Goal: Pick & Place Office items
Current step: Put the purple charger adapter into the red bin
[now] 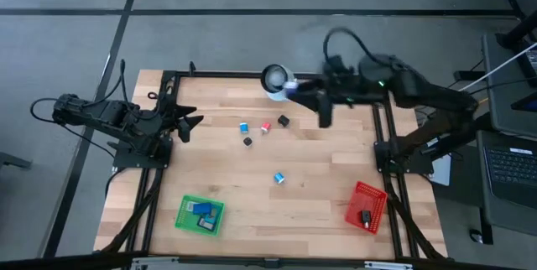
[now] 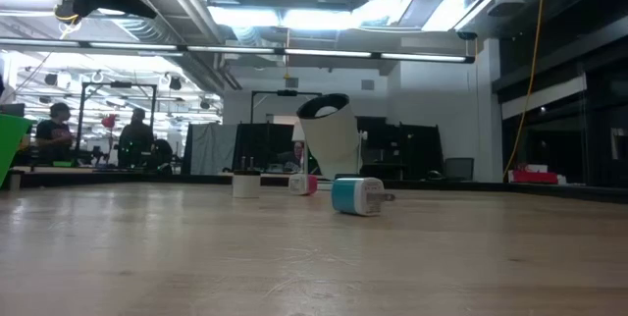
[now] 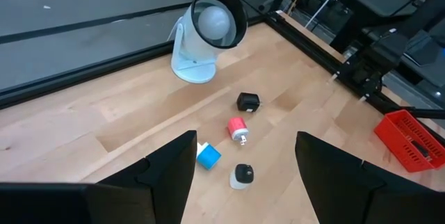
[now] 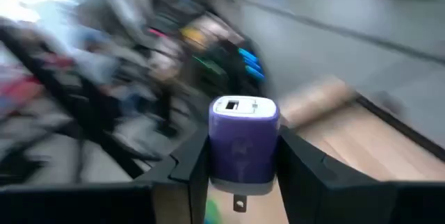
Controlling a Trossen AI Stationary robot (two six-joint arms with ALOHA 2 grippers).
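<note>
While my right gripper point(image 4: 240, 175) is clamped on a purple charger block point(image 4: 243, 139), lifted above the table's far edge at about one o'clock beside the white ring-shaped object point(image 1: 276, 78), my left gripper point(image 1: 190, 122) waits at nine o'clock with its fingers point(image 3: 163, 175) spread apart and nothing between them. At seven o'clock the green basket point(image 1: 200, 215) holds a few blue items and a dark one; at five o'clock the red basket point(image 1: 367, 205) holds one black item point(image 1: 366, 216). My right arm reaches in from the three o'clock side, bent back across the table's far right corner, its gripper pointing toward the table's middle. My left arm lies level along the left edge, looking across at the loose items: a blue block point(image 3: 208, 155), a red charger plug, a black block point(image 3: 248, 101) and a black-and-white piece point(image 3: 242, 175), all clustered near the centre toward twelve. Another blue piece point(image 1: 278, 178) lies alone nearer six o'clock, well apart from both baskets.
</note>
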